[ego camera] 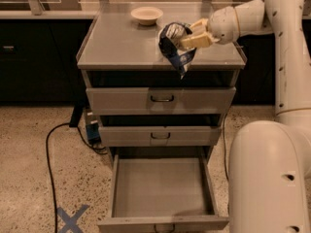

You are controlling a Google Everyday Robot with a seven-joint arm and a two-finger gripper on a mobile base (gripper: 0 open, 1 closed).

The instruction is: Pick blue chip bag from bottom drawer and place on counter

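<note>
My gripper (188, 39) is shut on the blue chip bag (173, 46), a dark blue bag with white patches. It holds the bag from the right, over the front right part of the counter (121, 42), and the bag's lower tip hangs down past the counter's front edge. The bottom drawer (163, 188) is pulled out below, and its flat grey floor is bare. The green snack bag is hidden behind the blue bag and the gripper.
A shallow cream bowl (146, 15) stands at the back of the counter. The two upper drawers (162, 99) (159, 136) are closed. A black cable (48, 154) and a blue tape cross (70, 217) lie on the floor at left. My white body (267, 178) fills the lower right.
</note>
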